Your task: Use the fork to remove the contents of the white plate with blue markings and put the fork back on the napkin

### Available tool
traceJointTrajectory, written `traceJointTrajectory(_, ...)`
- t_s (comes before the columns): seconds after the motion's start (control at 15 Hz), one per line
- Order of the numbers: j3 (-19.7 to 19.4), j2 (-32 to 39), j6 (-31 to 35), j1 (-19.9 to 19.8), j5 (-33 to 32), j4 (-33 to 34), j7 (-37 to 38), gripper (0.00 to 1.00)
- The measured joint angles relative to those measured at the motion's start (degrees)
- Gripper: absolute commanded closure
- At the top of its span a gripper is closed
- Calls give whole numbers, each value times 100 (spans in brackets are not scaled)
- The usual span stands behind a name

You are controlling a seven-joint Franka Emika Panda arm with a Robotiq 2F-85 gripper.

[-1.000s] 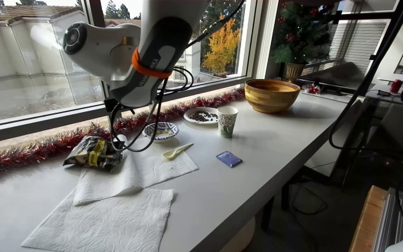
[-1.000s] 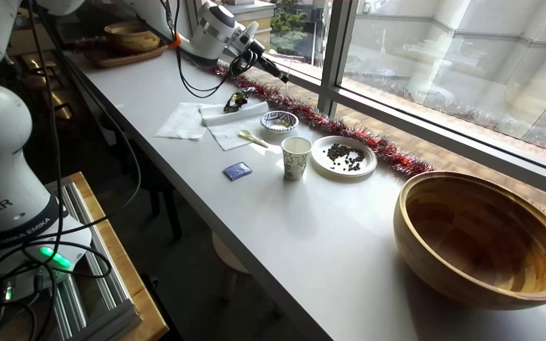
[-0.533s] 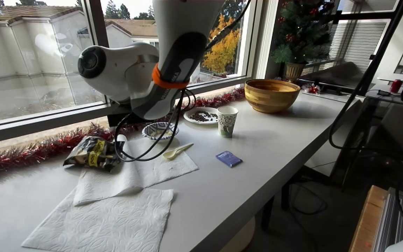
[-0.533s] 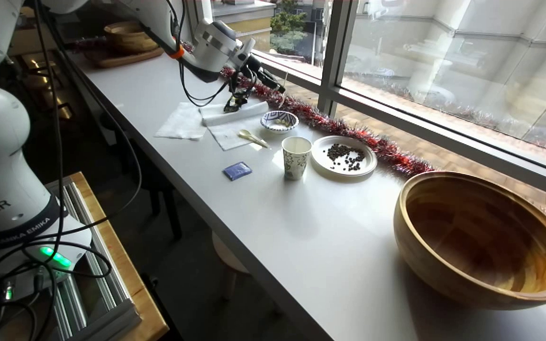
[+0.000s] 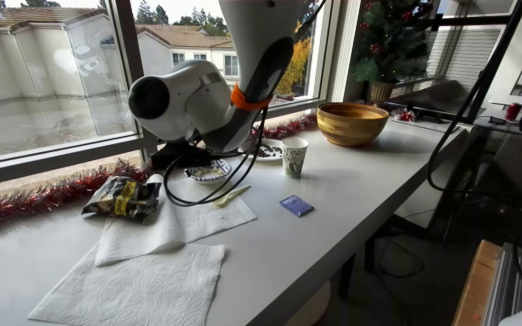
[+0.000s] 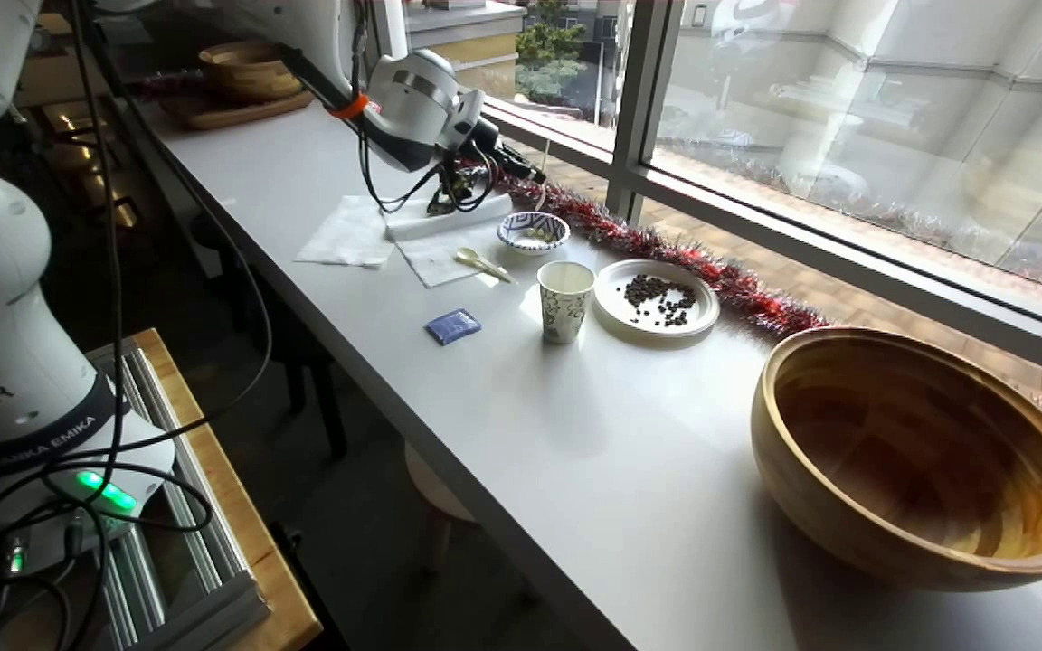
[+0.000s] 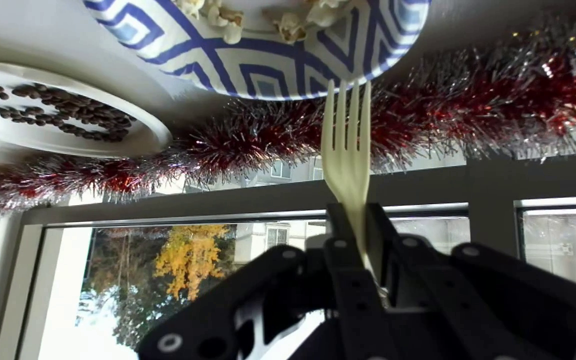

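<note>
1. One hand [image 7: 357, 220] is clamped on one fork [image 7: 346, 167], near one blue-marked plate [image 7: 268, 60].
2. This plate contains several popcorn pieces [image 7: 290, 27].
3. The counter [image 6: 503, 434] carries also one cup [image 6: 565, 307], one packet [image 6: 453, 326], one spoon [image 6: 483, 264] and one white plate [image 6: 616, 312].

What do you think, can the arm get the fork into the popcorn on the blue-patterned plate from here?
Probably yes. The jaws grip the fork, tines pointing down near the window-side rim of the blue-patterned plate; only that rim seems in their way to the popcorn.
</note>
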Motion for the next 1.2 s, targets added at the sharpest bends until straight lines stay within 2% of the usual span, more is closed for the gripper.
traceJointTrajectory(0.2,551,-135,-2,-445,-799,-74,437,97)
traceJointTrajectory(0.27,614,-140,54,-510,-900,-88,521,97)
traceJointTrajectory(1.0,444,-139,265,-490,-956,-370,690,97)
traceJointTrajectory(1.07,436,-139,265,-485,-960,-370,696,87)
traceJointTrajectory(1.2,418,-139,265,-469,-1015,-367,757,87)
